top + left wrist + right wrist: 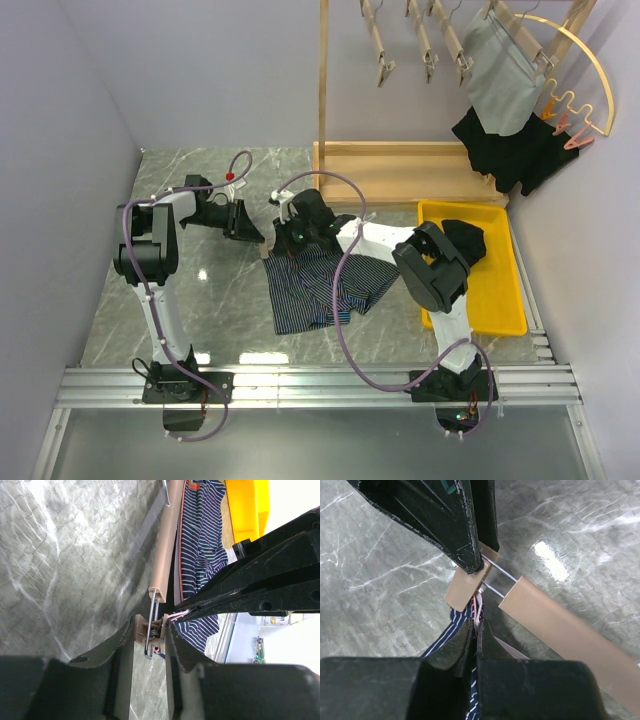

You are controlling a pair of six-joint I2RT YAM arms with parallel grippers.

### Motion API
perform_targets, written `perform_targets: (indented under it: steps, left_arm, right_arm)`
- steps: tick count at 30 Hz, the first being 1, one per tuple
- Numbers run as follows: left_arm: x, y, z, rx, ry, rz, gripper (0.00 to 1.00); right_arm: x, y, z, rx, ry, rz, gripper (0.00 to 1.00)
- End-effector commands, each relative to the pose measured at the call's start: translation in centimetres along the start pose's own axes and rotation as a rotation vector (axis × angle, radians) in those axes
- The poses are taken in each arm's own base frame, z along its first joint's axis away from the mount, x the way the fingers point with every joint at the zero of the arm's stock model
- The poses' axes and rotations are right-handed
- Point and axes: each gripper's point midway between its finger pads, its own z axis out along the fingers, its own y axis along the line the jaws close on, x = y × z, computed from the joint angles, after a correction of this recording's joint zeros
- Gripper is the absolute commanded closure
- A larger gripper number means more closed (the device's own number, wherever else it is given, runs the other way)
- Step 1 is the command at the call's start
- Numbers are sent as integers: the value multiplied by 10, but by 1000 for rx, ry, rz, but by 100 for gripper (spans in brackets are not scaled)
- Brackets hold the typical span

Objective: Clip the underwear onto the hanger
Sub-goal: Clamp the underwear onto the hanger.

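Observation:
The navy striped underwear [320, 285] lies spread on the marble table between the two arms. A wooden hanger [165, 545] lies along its far edge, its end clip [150, 632] hanging on a wire loop. My left gripper [150, 625] has a finger pressed on each side of that clip. My right gripper [476, 625] is shut on the underwear's pink-and-white waistband [479, 607] and holds it right at the clip [462, 587], beside the hanger bar [560, 630]. In the top view both grippers meet at the underwear's upper left corner [270, 250].
A yellow tray [500, 320] with a dark garment [465, 240] sits right of the right arm. Behind stands a wooden rack [323, 100] with clip hangers [380, 45], a grey garment [500, 80] and black ones [510, 150] hanging from it.

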Motion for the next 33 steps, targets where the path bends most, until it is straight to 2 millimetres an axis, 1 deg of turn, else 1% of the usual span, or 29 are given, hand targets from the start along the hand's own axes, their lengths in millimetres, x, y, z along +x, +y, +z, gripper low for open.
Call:
perform_targets:
  steps: [1, 3, 6, 10, 11, 12, 13, 15, 16, 18, 19, 20, 21, 22, 24, 25, 27, 28, 30, 31, 32, 33]
  left_arm:
    - [-18, -22, -3, 25, -22, 96, 70]
    - [-19, -22, -3, 24, -21, 97, 69]
    - [-20, -22, -4, 17, -17, 99, 63]
    - [-23, -23, -6, -2, -22, 110, 53]
    - [-25, -22, -7, -14, -25, 105, 51]
    - [-27, -23, -10, -25, -31, 110, 49]
    - [-29, -19, -13, -40, -39, 112, 45]
    - [-33, -15, -19, -75, -49, 113, 42]
    - [-37, -14, -23, -90, -59, 118, 41]
    - [-41, -12, -29, -115, -75, 120, 40]
    - [-42, -9, -33, -126, -85, 117, 40]
    - [-46, -9, -35, -134, -99, 121, 40]
    - [-47, -9, -38, -151, -107, 126, 40]
    - [-48, -7, -40, -168, -112, 131, 40]
    - [-53, -6, -44, -211, -126, 163, 40]
    - [-53, -4, -46, -230, -130, 169, 40]
    - [-58, -5, -50, -265, -144, 201, 40]
    - [-59, -5, -51, -274, -147, 213, 40]
    - [-64, -8, -54, -291, -152, 246, 40]
    - [-64, -7, -55, -303, -151, 254, 40]
    - [-64, -8, -56, -312, -148, 278, 41]
    - [-65, -13, -55, -317, -146, 306, 42]
  right_arm:
    - [-39, 24, -3, -84, -97, -35, 100]
    - [-39, 23, -4, -81, -97, -34, 100]
    - [-39, 23, -2, -83, -94, -35, 100]
    - [-36, 21, 0, -79, -81, -38, 100]
    - [-33, 19, 2, -76, -71, -39, 100]
    - [-34, 18, 2, -75, -72, -42, 100]
    - [-32, 18, 3, -69, -61, -41, 100]
    - [-31, 16, 4, -57, -58, -50, 100]
    - [-33, 13, 3, -46, -59, -51, 95]
    - [-38, 11, 3, -28, -71, -72, 90]
    - [-32, 7, 3, -13, -45, -66, 85]
    - [-32, 5, 3, -1, -38, -80, 83]
    - [-38, 4, 2, 11, -44, -92, 80]
    - [-34, 1, 1, 23, -23, -92, 73]
    - [-37, -1, -1, 40, -14, -114, 63]
    - [-36, 0, -5, 43, -4, -118, 54]
    - [-38, 2, -10, 43, -4, -122, 48]
    - [-44, 5, -16, 43, -17, -157, 44]
    - [-48, 6, -24, 44, -23, -170, 42]
    - [-55, 10, -33, 45, -38, -176, 42]
    - [-58, 11, -39, 47, -46, -174, 42]
    - [-63, 8, -47, 53, -60, -166, 42]
